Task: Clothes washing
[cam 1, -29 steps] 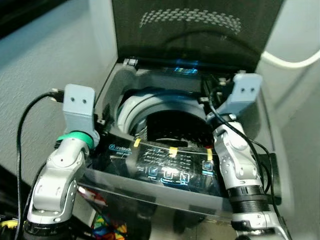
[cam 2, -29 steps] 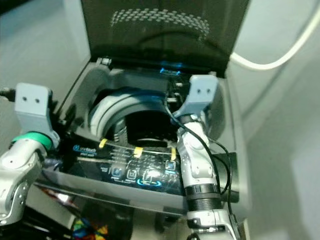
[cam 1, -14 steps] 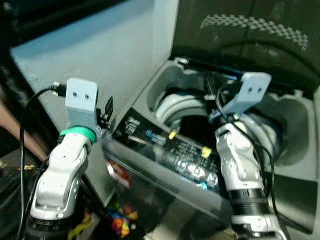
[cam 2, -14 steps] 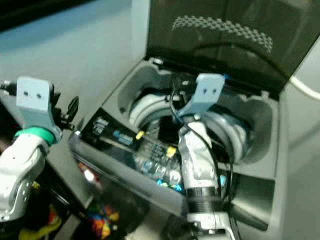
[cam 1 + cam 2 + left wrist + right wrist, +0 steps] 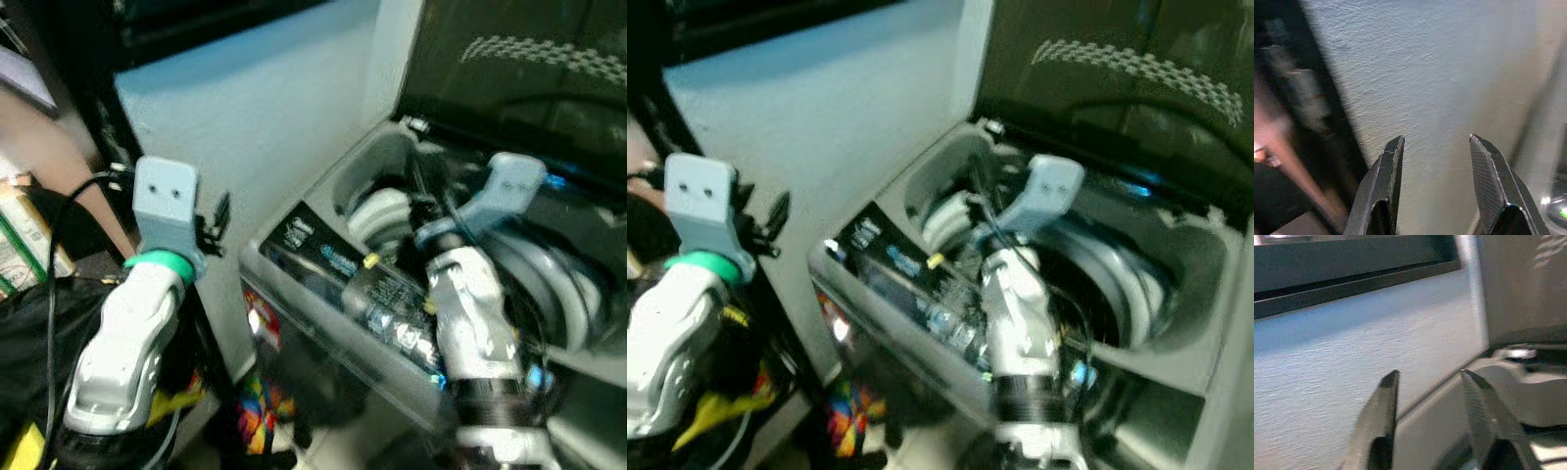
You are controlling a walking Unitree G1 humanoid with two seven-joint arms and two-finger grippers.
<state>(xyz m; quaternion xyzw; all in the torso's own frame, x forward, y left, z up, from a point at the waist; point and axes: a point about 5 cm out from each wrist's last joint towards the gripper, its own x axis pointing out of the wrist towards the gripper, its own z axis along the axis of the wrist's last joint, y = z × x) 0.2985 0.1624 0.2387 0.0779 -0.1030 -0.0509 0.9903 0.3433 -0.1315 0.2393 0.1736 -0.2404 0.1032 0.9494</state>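
A top-loading washing machine point(image 5: 323, 323) stands to my right with its dark lid point(image 5: 519, 69) raised. Its round drum opening point(image 5: 549, 264) has a grey rim, and a dark control panel point(image 5: 372, 294) runs along the front edge. My right arm point(image 5: 470, 313) is held over the panel and the drum's edge. In the right wrist view my right gripper point(image 5: 1427, 382) is open and empty, facing the wall and the machine's corner. My left arm point(image 5: 137, 313) is raised left of the machine. In the left wrist view my left gripper point(image 5: 1436, 147) is open and empty, facing the pale wall.
A pale textured wall point(image 5: 265, 127) rises behind the machine's left side. Colourful items point(image 5: 257, 416) lie on the floor at the machine's foot. Black cloth and a yellow thing point(image 5: 29, 343) sit at the lower left. A dark frame point(image 5: 1352, 279) runs along the wall's top.
The camera has swung to the left, so the machine has slid to the right of the picture and more wall and floor show. Both arms keep their raised pose.
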